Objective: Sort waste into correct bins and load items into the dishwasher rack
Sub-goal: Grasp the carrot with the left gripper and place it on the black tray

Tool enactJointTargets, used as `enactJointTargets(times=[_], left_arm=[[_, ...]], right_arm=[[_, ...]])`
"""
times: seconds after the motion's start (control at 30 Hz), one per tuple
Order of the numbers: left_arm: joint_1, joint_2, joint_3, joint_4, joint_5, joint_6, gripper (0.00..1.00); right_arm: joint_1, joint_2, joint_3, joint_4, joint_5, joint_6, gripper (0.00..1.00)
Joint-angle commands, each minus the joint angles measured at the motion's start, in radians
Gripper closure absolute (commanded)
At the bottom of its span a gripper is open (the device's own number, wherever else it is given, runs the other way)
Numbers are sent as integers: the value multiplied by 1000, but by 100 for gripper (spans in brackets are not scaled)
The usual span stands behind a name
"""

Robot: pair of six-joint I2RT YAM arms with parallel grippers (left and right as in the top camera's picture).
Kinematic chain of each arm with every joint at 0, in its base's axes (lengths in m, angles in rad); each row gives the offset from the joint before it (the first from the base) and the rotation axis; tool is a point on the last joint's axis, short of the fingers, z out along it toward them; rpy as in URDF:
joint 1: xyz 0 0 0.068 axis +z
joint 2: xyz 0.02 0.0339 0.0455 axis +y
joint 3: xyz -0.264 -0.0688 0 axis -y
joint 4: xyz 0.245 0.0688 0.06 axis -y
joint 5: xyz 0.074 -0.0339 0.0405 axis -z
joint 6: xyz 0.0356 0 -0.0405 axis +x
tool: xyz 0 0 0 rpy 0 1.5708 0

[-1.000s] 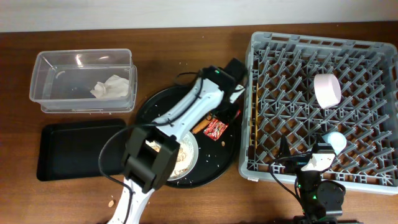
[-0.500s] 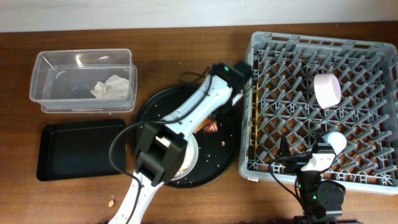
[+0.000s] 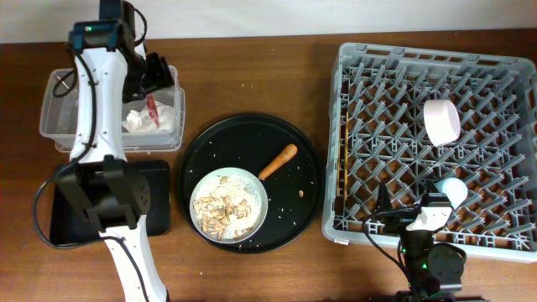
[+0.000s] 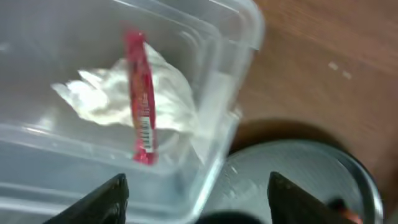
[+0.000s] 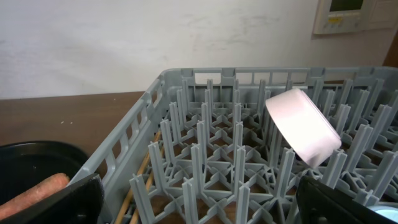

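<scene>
Left arm stretched out over the clear plastic tub (image 3: 52,109), its wrist tipped down above the tub's right end. The left gripper (image 4: 196,190) is spread wide and holds nothing — the red snack wrapper (image 4: 142,106) sits loose inside the tub, on the crumpled white napkin (image 4: 93,102), probably because this tub takes the dry rubbish. Well to the right of the tub, the right gripper (image 5: 199,205) rests by the dishwasher rack (image 5: 155,99) — fingers wide apart, also empty.
</scene>
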State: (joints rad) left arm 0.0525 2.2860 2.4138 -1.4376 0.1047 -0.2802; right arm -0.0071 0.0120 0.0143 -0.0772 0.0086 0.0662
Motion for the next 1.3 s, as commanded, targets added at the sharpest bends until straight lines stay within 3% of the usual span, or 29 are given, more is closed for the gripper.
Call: enactJointTargets(times=[0.0, 0.07, 0.13, 0.17, 0.27, 0.37, 0.5, 0.6, 0.77, 0.93, 1.03, 1.17, 1.27], left_arm=[[-58, -54, 65, -75, 79, 57, 37], [-175, -53, 39, -123, 55, 171, 45], [-338, -53, -57, -124, 26, 219, 47], [-440, -53, -157, -50, -13, 226, 50], [-568, -53, -331, 77, -48, 281, 52], [-642, -53, -460, 191, -50, 403, 52], [-652, -49, -622, 412, -48, 403, 51], [-655, -48, -660, 443, -45, 413, 51], [-654, -48, -652, 438, -90, 407, 90], [-566, -186, -359, 148, -259, 92, 90], [-402, -360, -336, -66, -324, -90, 90], [-122, -418, -397, -243, -336, -185, 97], [54, -445, -669, -150, -333, -263, 100]], right_arm=[[-6, -6, -9, -1, -5, -7, 2], [-6, -6, -9, -1, -5, -6, 2], [-6, -6, -9, -1, -4, -7, 2], [-6, -6, -9, -1, -5, -7, 2], [-6, -6, -9, -1, -4, -7, 2], [-6, -6, -9, -1, -4, -6, 2], [-6, -6, -9, -1, -5, -7, 2], [-6, -6, -9, -1, -5, -7, 2], [-6, -6, -9, -1, -5, -6, 2], [-6, -6, -9, -1, -5, -6, 2], [-6, -6, -9, -1, -5, -7, 2], [-6, -6, -9, -1, -4, -6, 2], [-6, -6, -9, -1, -5, -7, 2]])
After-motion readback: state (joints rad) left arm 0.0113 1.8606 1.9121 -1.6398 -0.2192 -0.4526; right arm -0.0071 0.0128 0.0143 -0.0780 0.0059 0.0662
